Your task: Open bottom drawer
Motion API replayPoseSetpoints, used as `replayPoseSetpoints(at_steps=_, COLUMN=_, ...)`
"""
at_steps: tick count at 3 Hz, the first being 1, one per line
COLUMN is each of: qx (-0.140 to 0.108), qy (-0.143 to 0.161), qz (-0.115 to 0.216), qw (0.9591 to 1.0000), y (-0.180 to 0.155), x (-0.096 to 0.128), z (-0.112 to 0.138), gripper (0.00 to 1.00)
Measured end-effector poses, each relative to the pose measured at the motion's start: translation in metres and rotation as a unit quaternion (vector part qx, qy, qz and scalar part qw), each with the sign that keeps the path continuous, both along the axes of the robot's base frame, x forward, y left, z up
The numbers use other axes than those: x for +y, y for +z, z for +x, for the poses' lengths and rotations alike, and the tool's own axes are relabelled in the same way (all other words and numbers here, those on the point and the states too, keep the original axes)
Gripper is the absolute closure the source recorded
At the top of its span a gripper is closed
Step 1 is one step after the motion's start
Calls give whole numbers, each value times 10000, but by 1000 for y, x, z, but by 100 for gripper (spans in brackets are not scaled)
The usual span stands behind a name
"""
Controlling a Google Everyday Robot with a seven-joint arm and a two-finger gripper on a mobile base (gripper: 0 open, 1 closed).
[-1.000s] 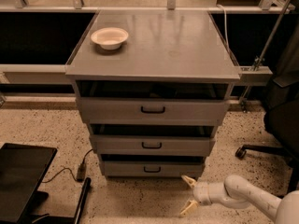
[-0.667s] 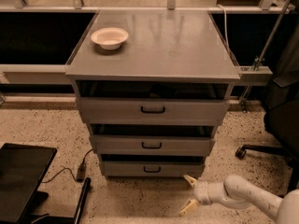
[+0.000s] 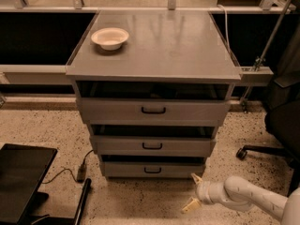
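**Camera view.** Claw [image 3: 193,191] hovering low over floor [image 3: 140,201], in front of cabinet's right end, fingers [image 3: 190,206] standing spread, pinching nothing. Bottom drawer [image 3: 178,169] sitting lowest in stack, small handle [image 3: 152,170] lying well left of claw. Likely hazards: sideways approach sending fingertip into drawer's front corner; shallow grip slipping off handle during pull.
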State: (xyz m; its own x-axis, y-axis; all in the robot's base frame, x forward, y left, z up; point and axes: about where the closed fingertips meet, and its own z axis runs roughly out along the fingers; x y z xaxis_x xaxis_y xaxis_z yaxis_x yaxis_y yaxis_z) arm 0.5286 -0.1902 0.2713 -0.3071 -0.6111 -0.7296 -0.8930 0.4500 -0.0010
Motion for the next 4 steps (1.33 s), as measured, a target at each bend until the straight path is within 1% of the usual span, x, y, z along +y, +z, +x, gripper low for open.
replayPoseSetpoints(at_steps=1, qx=2, qy=27, qz=34, qw=10000, y=0, x=2, z=0, gripper=0)
replayPoseSetpoints(at_steps=2, qx=-51, qy=-19, qz=-7, qw=10000, y=-10, x=4, z=17, gripper=0)
replayPoseSetpoints(at_steps=3, qx=-350, qy=-203, qz=-231, qw=9989, y=-26, x=14, z=57, gripper=0)
replayPoseSetpoints(at_steps=4, qx=-350, qy=-202, qz=-231, qw=9989, y=-26, x=14, z=57, gripper=0)
